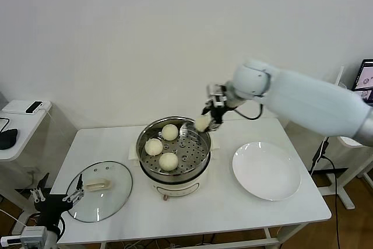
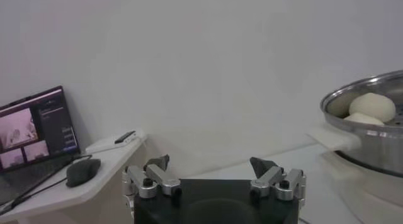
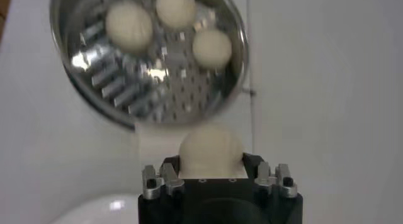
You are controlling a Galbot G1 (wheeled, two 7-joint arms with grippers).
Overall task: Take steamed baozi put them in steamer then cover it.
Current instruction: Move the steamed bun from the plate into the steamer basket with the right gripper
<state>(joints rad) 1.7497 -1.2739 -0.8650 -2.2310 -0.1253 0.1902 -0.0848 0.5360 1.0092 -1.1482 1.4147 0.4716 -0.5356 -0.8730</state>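
- Lab/test room, not a real kitchen: bare white walls, plain white desk [image 1: 105,144].
- Side table holds laptop [image 2: 34,131] and mouse [image 2: 83,171].
- Second monitor [image 1: 366,74] at right.

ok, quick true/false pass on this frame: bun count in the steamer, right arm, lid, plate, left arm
1. Three baozi lie in the steamer. True.
2. The right gripper carries nothing. False: its jaws hold a fourth baozi at the steamer's far rim.
3. The cover sits on the steamer. False: it lies on the table, robot's left of the pot.
4. The plate holds no buns. True.
5. The left gripper is open, holding nothing. True.
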